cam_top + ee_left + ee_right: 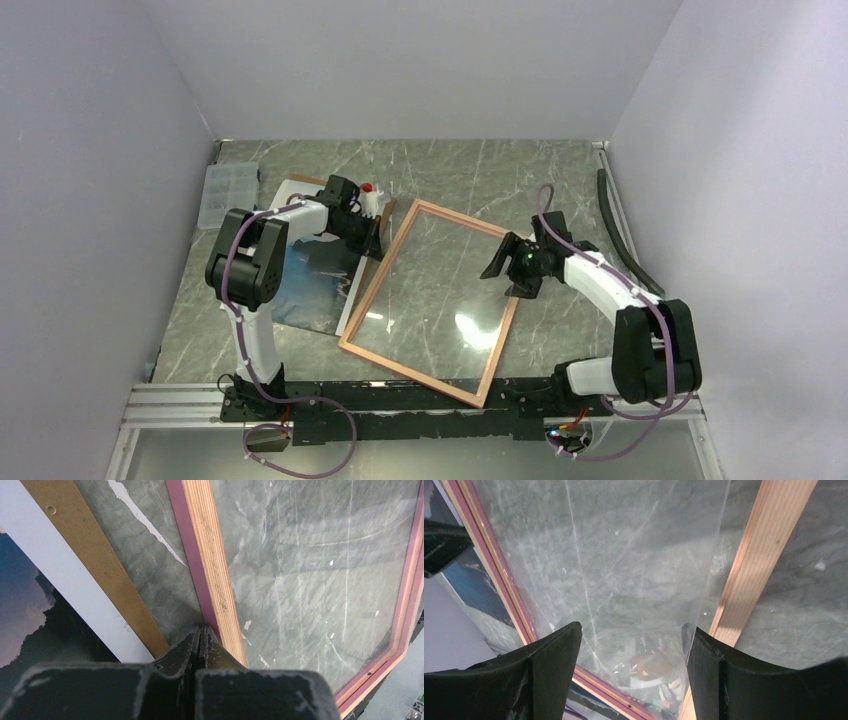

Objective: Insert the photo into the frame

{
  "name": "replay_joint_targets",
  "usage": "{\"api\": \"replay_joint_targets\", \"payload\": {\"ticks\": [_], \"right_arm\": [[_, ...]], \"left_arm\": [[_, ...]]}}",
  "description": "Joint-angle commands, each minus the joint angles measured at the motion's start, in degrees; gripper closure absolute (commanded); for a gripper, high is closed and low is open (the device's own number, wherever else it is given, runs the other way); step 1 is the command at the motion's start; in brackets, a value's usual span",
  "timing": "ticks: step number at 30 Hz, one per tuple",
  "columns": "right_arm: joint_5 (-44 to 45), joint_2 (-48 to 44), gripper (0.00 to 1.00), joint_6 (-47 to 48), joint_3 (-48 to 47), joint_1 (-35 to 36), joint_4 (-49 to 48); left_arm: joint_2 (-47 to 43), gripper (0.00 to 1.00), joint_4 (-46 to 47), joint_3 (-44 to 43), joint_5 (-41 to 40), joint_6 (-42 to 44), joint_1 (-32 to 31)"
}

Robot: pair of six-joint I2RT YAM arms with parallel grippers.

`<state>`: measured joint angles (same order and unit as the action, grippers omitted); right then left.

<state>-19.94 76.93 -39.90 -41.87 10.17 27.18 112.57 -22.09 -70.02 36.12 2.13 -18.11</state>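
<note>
The frame (410,373) lies back-up on the table (560,170), long axis running far to near, near end leaning left. The photo (310,285) lies just left of it, atop a brown board (95,555). The left gripper (200,630), pinched shut and empty, sits at the left rail; the right gripper (631,630) gapes wide over the right rail.

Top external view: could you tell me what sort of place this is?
Likely a robotics test cell: plain pale walls box in a marble-patterned table, with the left arm and right arm bolted at its near edge.
</note>
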Motion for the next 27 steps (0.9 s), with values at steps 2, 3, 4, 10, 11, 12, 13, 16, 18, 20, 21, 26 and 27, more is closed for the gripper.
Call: {"api": "replay_joint_targets", "payload": {"ticks": [2,3,4,10,11,12,13,16,18,20,21,26,27], "right_arm": [[-5.95,-4.38,0.22,-2.76,2.27,2.49,1.67],[-5.98,-5.02,0.21,-2.77,2.93,2.54,1.86],[-6.10,-5.59,0.21,-2.81,3.45,2.52,1.86],[-3.48,-5.73,0.21,-2.75,3.38,3.75,2.89],[-1.69,-5.45,0.21,-1.95,2.44,4.44,4.46],[-0.09,-5.31,0.21,-1.20,1.34,4.84,6.57],[1.44,-5.32,0.21,-0.53,0.27,5.07,8.24],[5.96,-6.00,0.20,1.20,-2.57,5.93,12.60],[8.33,-6.17,0.19,2.17,-3.93,6.48,14.99],[9.39,-6.25,0.18,2.62,-3.90,6.55,16.22],[9.47,-6.34,0.18,2.67,-3.58,6.59,16.25],[8.49,-6.29,0.18,2.48,-2.08,6.70,15.05],[8.22,-5.96,0.18,2.46,-1.93,6.74,14.69]], "left_arm": [[-3.26,0.97,-0.24,1.13,2.09,-0.65,-0.70],[-3.38,0.97,-0.19,1.18,2.11,-0.64,-0.70],[-3.53,0.97,-0.10,1.32,2.09,-0.56,-0.69],[-3.96,0.97,-0.05,1.74,2.48,-0.63,-0.70],[-4.01,0.97,-0.06,1.85,2.62,-0.64,-0.70],[-4.15,0.97,0.05,1.98,2.68,-0.70,-0.70],[-4.22,0.97,0.15,2.10,2.77,-0.79,-0.70],[-4.38,0.97,0.05,2.00,2.88,-0.90,-0.70],[-4.34,0.97,-0.05,1.84,2.96,-0.90,-0.70],[-4.38,0.97,-0.05,1.78,2.99,-0.90,-0.70],[-4.37,0.97,-0.06,1.78,3.04,-0.90,-0.69],[-4.47,0.97,0.07,1.73,3.31,-1.10,-0.70],[-4.47,0.97,0.11,1.74,3.26,-1.17,-0.70]]}}
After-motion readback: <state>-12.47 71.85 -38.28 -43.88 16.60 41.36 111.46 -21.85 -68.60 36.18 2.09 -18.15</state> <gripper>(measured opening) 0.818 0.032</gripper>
